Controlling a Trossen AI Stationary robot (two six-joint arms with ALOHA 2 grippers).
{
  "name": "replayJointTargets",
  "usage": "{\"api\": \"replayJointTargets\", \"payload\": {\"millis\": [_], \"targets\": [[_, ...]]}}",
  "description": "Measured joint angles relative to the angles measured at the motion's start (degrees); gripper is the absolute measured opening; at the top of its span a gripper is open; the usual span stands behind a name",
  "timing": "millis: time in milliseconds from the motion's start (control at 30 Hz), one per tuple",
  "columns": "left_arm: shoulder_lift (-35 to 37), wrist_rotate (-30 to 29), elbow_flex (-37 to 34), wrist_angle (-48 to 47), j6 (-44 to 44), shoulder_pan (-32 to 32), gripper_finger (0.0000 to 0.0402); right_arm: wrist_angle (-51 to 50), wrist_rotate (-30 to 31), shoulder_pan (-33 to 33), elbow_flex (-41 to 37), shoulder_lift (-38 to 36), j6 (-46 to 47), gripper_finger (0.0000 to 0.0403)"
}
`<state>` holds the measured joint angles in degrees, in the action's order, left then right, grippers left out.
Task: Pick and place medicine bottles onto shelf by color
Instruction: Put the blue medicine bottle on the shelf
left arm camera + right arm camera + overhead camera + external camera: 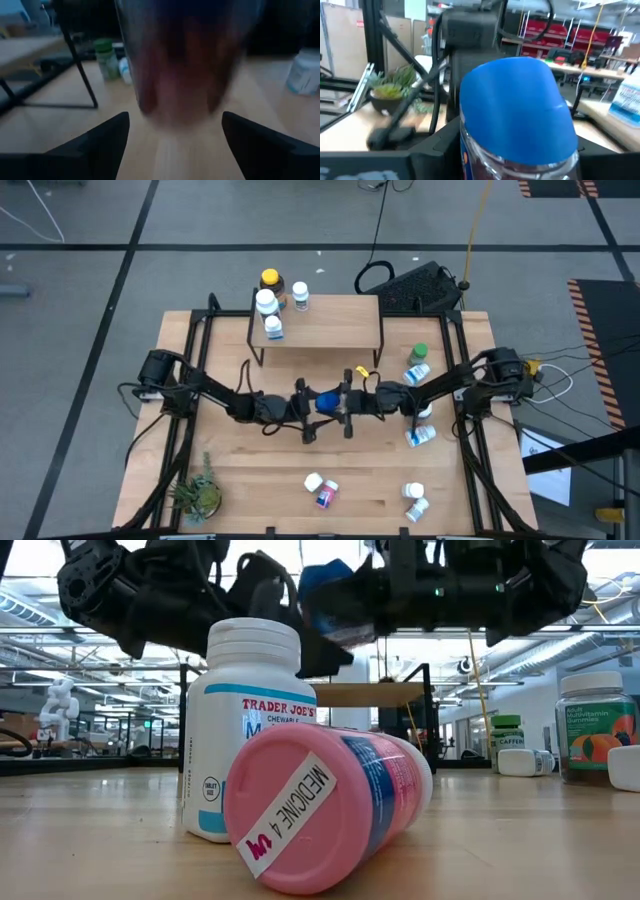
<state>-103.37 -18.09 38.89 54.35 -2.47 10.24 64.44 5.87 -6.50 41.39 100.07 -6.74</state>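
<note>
Shelf (330, 320) at the desk's (260, 470) far middle — four bottles (268, 302) clustered on its left end; potted plant (197, 496) at near left corner; two bottles (320, 489) near middle, one upright, one lying; further bottles (418, 365) along the right side; both arms meet mid-desk before the shelf.

even overhead light, soft shadows; left wrist view dim, its near bottle (187, 60) blurred (right wrist softer too).
</note>
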Motion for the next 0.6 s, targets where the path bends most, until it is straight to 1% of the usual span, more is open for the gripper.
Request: {"api": "replayJointTargets", "payload": {"millis": [100, 167, 467, 533, 600], "targets": [[0.0, 0.0, 0.0, 2.0, -0.4, 0.0, 0.0318, 1.4, 0.0, 0.0, 0.0, 1.2, 1.3, 0.0178], [0.0, 0.0, 0.0, 1.7, 0.0, 0.0, 0.0304, 2.3, 0.1, 0.0, 0.0, 1.1, 1.9, 0.0177], [0.2, 0.0, 0.0, 2.5, 1.9, 0.7, 0.0196, 1.2, 0.1, 0.0, 0.1, 1.0, 4.5, 0.0180], [0.6, 0.0, -0.1, 2.0, 2.9, 1.2, 0.0181, 0.5, 0.1, 0.0, 0.2, 1.0, 4.6, 0.0180], [1.3, -0.1, -0.1, 1.9, 3.2, 1.7, 0.0177, 0.4, 0.0, 0.0, 0.2, 0.9, 4.8, 0.0182]]}}
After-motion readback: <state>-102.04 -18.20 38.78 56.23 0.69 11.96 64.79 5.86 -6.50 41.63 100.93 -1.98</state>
